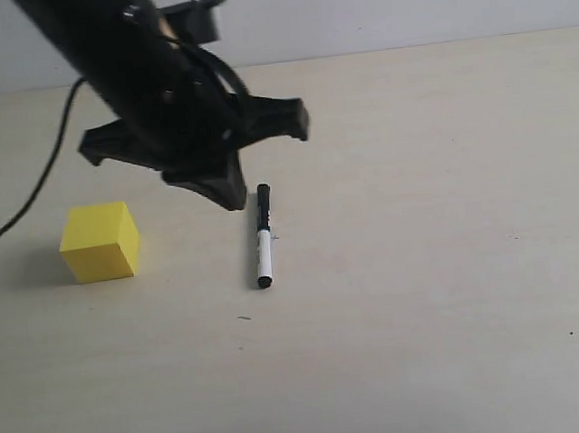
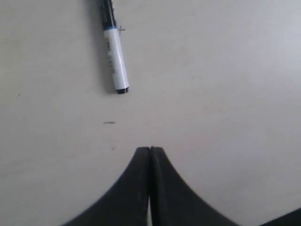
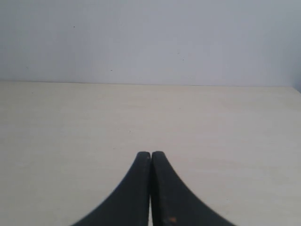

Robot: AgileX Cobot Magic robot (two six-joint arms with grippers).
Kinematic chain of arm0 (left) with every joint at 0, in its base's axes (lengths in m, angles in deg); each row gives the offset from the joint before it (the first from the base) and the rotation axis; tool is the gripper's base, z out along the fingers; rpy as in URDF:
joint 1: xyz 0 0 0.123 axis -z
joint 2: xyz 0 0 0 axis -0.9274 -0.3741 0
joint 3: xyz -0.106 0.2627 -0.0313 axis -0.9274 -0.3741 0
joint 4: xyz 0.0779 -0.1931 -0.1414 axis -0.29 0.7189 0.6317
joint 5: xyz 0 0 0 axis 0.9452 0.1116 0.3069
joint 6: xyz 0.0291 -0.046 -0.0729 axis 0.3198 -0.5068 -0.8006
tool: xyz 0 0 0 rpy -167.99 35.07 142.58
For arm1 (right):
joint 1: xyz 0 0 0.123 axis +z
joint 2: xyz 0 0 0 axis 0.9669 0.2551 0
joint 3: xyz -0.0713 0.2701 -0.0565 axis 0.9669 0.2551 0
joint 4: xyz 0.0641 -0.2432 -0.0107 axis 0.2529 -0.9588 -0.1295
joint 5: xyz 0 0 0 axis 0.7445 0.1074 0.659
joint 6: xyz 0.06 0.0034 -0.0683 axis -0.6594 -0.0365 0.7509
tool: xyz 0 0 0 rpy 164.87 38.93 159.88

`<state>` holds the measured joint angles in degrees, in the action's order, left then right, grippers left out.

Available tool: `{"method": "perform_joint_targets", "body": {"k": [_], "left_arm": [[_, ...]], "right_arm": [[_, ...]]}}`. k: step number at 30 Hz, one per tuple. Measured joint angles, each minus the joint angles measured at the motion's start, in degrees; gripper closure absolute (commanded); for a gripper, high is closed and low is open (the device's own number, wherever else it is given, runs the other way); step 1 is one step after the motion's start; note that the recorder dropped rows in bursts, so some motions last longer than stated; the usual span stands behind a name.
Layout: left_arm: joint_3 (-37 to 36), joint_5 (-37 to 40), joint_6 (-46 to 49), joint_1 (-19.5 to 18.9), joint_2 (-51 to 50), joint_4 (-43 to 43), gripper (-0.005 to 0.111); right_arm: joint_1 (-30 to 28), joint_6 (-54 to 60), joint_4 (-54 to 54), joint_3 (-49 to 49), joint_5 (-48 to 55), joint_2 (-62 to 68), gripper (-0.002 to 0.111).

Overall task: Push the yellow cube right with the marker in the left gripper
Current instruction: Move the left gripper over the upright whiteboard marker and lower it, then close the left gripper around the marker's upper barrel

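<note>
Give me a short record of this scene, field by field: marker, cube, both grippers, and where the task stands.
marker: lying flat on the table, not held
yellow cube: left of marker in exterior view, apart from it
left gripper: shut, empty, near marker's black end, not touching
right gripper: shut, empty
task status: marker not yet gripped, cube untouched

exterior view looks down from afar on table [image 1: 424,266], left gripper [image 1: 233,199] and the marker [image 1: 262,237] beside its tip. left wrist view, close behind that gripper, faces down, sharing the marker. right wrist view looks level past right gripper [image 3: 150,153] to a wall [image 3: 150,37].
</note>
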<state>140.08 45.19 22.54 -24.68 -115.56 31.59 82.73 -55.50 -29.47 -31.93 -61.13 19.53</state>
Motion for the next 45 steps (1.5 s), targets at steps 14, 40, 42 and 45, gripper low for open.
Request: {"method": "perform_joint_targets", "body": {"k": [14, 40, 42, 45], "left_arm": [[17.18, 5.67, -11.19, 3.92, -20.5, -12.39, 0.09], [9.73, -2.48, -8.72, 2.57, -22.17, -12.39, 0.049], [8.66, -3.56, -8.23, 2.57, -22.17, -12.39, 0.049], [8.29, -5.36, -7.41, 2.47, -22.17, -12.39, 0.049]], "right_arm": [[0.0, 0.0, 0.0, 0.0, 0.0, 0.0, 0.108], [0.0, 0.0, 0.1, 0.0, 0.0, 0.0, 0.108], [0.0, -0.12, 0.1, 0.0, 0.0, 0.0, 0.108], [0.0, -0.12, 0.1, 0.0, 0.0, 0.0, 0.108]]}}
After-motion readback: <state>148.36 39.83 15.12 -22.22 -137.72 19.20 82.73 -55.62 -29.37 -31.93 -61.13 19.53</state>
